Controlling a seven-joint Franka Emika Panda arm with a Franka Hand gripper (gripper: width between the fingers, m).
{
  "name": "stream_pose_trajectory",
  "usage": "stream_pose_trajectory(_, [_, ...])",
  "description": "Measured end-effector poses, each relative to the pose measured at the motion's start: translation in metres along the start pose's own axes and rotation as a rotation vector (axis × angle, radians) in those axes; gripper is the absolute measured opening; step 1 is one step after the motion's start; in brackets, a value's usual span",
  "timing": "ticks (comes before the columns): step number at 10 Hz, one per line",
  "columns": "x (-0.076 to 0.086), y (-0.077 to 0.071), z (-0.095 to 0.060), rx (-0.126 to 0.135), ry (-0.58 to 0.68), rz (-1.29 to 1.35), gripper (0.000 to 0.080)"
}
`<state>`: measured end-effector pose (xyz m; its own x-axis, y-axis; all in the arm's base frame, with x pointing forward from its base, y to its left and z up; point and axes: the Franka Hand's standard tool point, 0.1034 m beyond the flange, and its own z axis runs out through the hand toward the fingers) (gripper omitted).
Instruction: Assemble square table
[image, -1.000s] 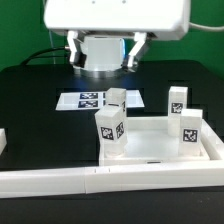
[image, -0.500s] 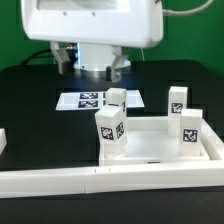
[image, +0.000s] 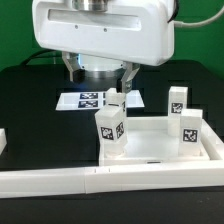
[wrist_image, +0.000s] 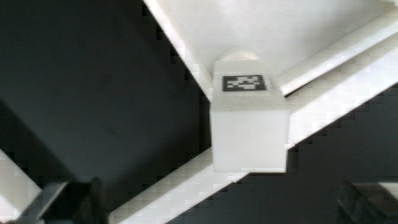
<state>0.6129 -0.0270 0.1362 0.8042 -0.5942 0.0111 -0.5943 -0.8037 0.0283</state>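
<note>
The square table's white top lies on the black table with its rim up. Four white tagged legs stand upright at its corners: front left, front right, back right and back left. My gripper hangs open above the front left leg, holding nothing. In the wrist view a tagged leg rises from the top's corner, and the gripper is open, with a dark fingertip showing at each side.
The long white barrier wall runs along the front of the scene, with a white end piece at the exterior view's left. The marker board lies flat behind the table top.
The hand has come lower, so its fingers now hang closer above the front left leg. The jaws stayed open and the parts have not moved.
</note>
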Motion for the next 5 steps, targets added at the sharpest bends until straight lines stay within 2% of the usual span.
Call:
stream_pose_trajectory(1, [0.0, 0.0, 0.0, 0.0, 0.0, 0.0, 0.0649])
stream_pose_trajectory(2, [0.001, -0.001, 0.0, 0.011, 0.006, -0.005, 0.0649])
stream_pose_trajectory(3, [0.003, -0.007, 0.003, 0.085, 0.039, -0.005, 0.0649])
stream_pose_trajectory(4, [0.001, -0.017, 0.005, 0.144, 0.068, -0.001, 0.0649])
stream_pose_trajectory(5, [-0.002, -0.022, 0.006, 0.171, 0.074, -0.006, 0.0649])
